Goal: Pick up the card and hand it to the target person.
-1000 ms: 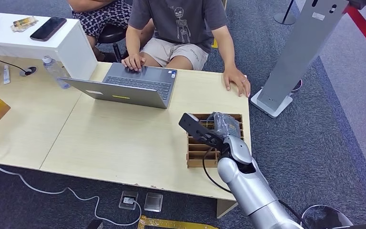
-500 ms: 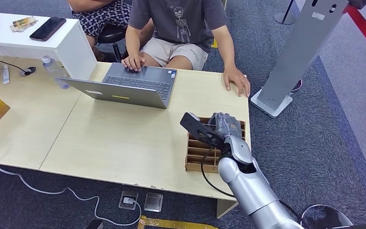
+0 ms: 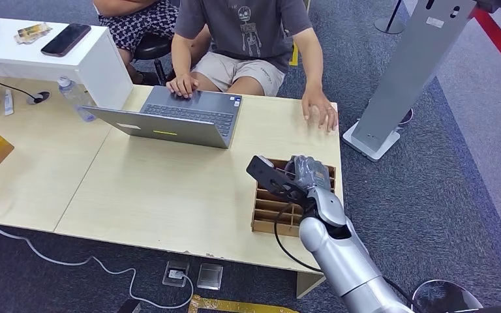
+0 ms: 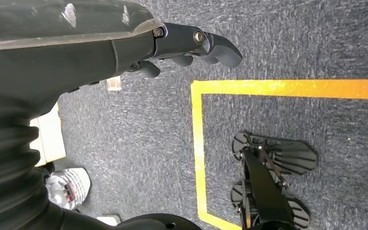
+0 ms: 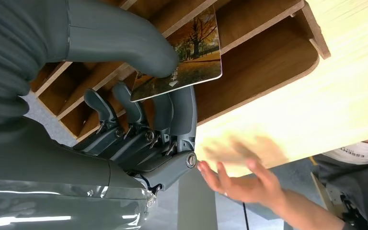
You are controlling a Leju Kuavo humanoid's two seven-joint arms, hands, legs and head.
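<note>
My right hand hovers over the far end of the slotted wooden card rack at the table's right corner. In the right wrist view its thumb and fingers pinch a card printed with an autumn tree scene, lifted just off the rack. The target person in a grey T-shirt sits across the table, one hand raised just above the tabletop beyond the rack and blurred in the right wrist view. My left hand hangs over the carpet with curled fingers, holding nothing.
An open grey laptop sits in front of the person, whose other hand is on it. A water bottle and a white shelf with a phone stand at the far left. A grey stand rises right of the table.
The person's hand on the table lifted and shifted slightly toward the rack. My right hand stays over the rack, barely moved.
</note>
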